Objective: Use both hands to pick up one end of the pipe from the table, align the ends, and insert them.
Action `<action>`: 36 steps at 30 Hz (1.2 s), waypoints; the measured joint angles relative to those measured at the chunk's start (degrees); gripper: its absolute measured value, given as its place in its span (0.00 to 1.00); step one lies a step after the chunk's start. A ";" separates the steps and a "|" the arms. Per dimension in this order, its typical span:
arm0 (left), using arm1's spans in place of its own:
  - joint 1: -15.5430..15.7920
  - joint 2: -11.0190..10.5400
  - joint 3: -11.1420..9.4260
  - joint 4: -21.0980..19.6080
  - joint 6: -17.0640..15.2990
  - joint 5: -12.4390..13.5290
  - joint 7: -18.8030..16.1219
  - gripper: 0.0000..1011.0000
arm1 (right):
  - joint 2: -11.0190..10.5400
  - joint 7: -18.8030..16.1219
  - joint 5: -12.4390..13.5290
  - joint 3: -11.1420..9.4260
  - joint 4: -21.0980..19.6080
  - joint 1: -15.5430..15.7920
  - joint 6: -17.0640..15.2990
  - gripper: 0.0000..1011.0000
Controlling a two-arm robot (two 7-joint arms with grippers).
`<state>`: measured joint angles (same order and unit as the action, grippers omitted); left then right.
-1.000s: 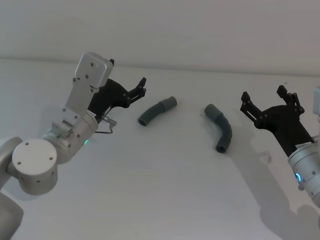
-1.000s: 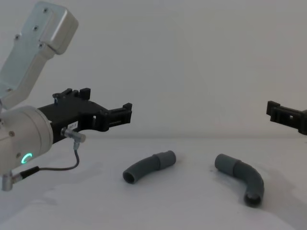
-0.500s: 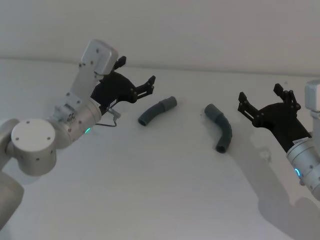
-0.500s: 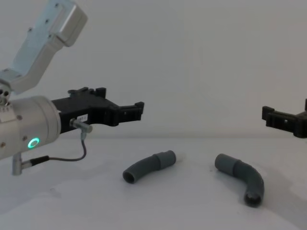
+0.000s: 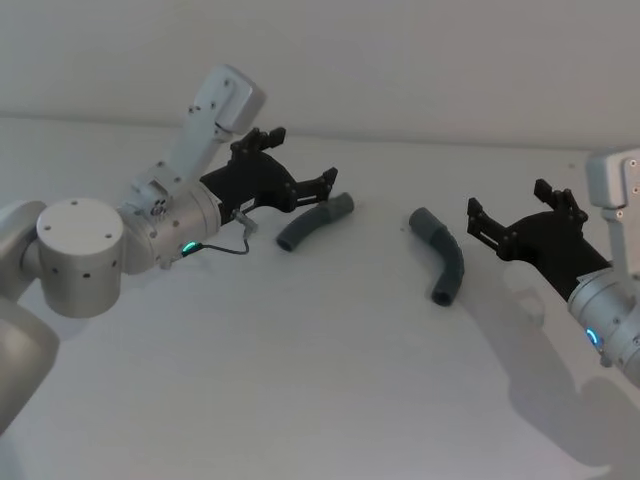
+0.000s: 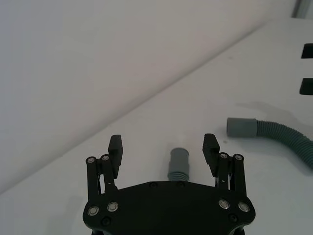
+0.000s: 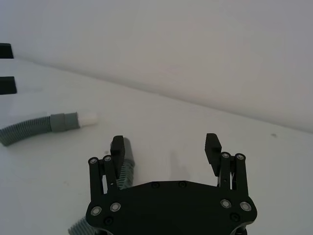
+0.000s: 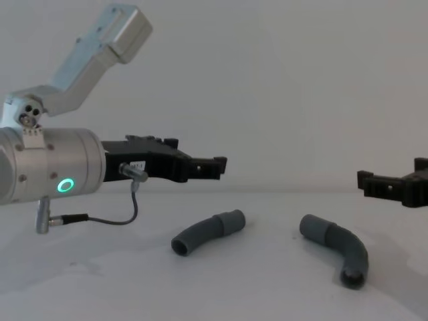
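Currently left tool (image 5: 300,160) and right tool (image 5: 510,203) (both spread apart) flank the pipe (image 5: 310,222).

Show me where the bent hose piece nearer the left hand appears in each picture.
Head view: the hose piece lies upper centre, beside the left hand.
Chest view: lower centre, on the table.
Left wrist view: its cuff, between that hand's fingers.
Right wrist view: left edge, white tip showing.
Shared landmark: the other hose piece.

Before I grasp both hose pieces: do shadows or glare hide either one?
Head view: the right gripper casts a shadow on the table beside the right hose piece, not over it. Chest view: the left hose piece is evenly lit. Wrist views: no glare.
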<state>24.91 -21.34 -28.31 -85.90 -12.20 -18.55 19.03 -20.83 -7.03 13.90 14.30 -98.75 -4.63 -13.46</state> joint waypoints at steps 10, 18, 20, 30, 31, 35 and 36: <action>2.03 1.42 -1.22 2.94 -3.86 -0.13 1.58 0.99 | 0.21 -1.87 0.03 1.09 0.29 -1.80 -3.97 0.99; 3.35 2.44 -2.29 5.34 -5.65 0.77 2.10 0.99 | 0.43 -3.00 -0.11 1.62 0.56 -2.77 -5.72 0.99; 3.77 2.64 -2.68 6.02 -5.97 1.13 2.41 0.99 | 0.43 -3.29 -0.14 1.74 0.69 -2.99 -6.15 0.99; 4.94 3.12 -3.81 8.10 -6.85 2.55 3.25 0.99 | 0.22 -5.16 -0.30 2.34 1.74 -4.33 -8.66 0.99; 4.97 3.15 -3.82 8.17 -6.90 2.64 3.25 0.99 | 0.21 -5.28 -0.31 2.36 1.79 -4.42 -8.86 0.99; 5.19 3.34 -3.89 8.72 -7.15 3.09 3.24 0.99 | 0.21 -5.98 -0.34 2.54 2.42 -5.08 -10.23 0.99; 5.26 3.45 -3.90 8.92 -7.24 3.24 3.21 0.99 | 0.23 -6.10 -0.35 2.58 2.53 -5.20 -10.50 0.99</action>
<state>30.17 -17.89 -32.21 -76.99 -19.44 -15.31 22.25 -20.60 -13.13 13.56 16.88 -96.22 -9.83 -23.96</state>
